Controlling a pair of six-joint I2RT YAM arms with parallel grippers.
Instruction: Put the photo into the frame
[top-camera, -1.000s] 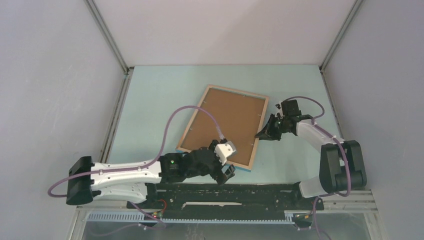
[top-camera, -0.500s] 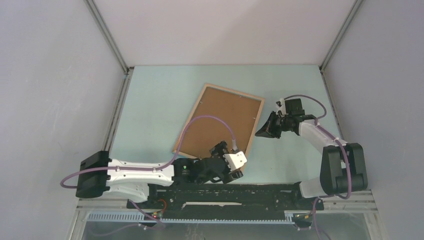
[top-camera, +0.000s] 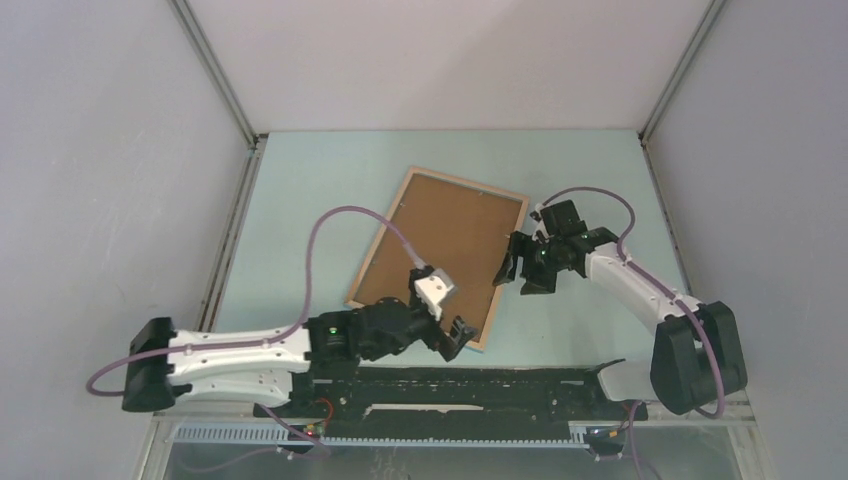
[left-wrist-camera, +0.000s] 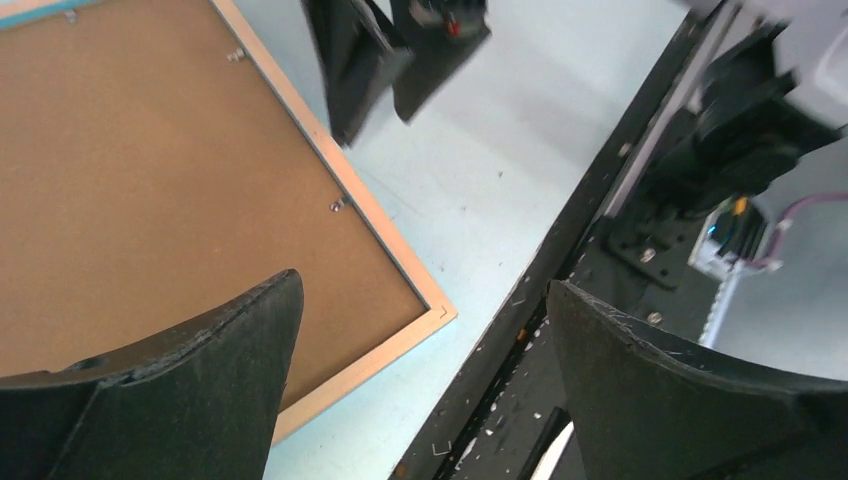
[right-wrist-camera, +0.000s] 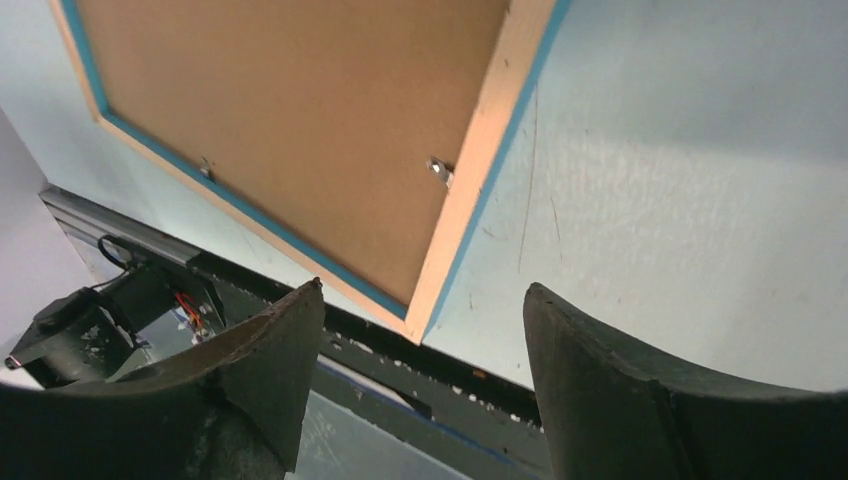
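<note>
Though it lies back side up, the frame (top-camera: 470, 184) is easy to place: flat on the pale table (top-camera: 320, 200) approx mid-scene, turned at an angle, light wood rim showing, w/ the brown backing board (top-camera: 440, 250) filling its opening. Teal shows as a thin line along the rim's outer and inner edges in the R wrist view. Small metal tabs (right-wrist-camera: 440, 170) sit at the rim's inner edge, over the board. L gripper (left-wrist-camera: 422, 288) is at the frame's near-right corner, jaws wide apart, nothing btwn them. In its own cam one finger is over the board and the other over the black base rail (top-camera: 500, 378), w/ the corner itself in the gap. Can't tell if either finger touches anything. R gripper (right-wrist-camera: 422, 288) is at the frame's right long side, roughly halfway along per the top view, jaws also apart & gripping nothing. Its cam looks along that side toward the near corner, w/ board and rim on one side of the gap and bare table on the other. R fingers also show at the top of the L wrist view, just beside the rim on the table side; on the surface or just above it, can't tell. The two grippers are near each other along the same side of the frame but apart.
</note>
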